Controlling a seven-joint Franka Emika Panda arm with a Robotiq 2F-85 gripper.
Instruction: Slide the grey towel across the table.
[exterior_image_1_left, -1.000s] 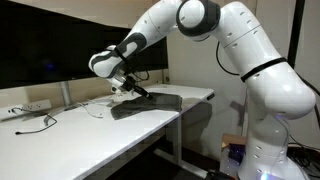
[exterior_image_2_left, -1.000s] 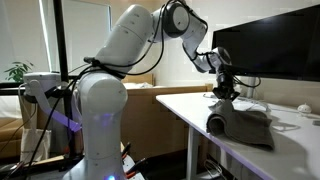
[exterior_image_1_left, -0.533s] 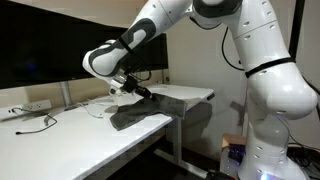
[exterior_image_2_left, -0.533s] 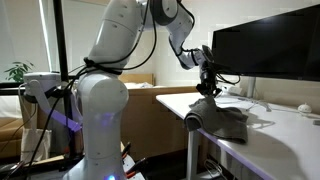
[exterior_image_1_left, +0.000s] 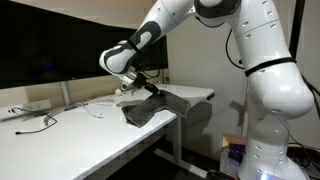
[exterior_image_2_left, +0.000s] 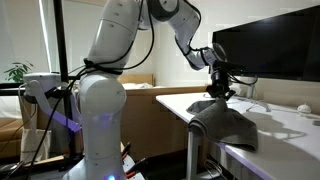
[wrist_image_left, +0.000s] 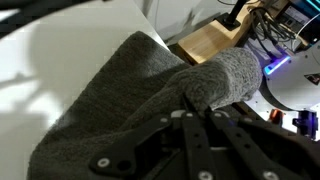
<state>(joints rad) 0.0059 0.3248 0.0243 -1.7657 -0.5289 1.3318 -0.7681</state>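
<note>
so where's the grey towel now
In both exterior views the grey towel lies bunched on the table at its end nearest the robot base, pinched by the gripper.

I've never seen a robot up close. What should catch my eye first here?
The big white robot arm looms beside a long white table. Its jaws are shut on a grey towel near the table's end, and the cloth rises to a peak where it is pinched. A large dark screen stands at the back of the table.
</note>
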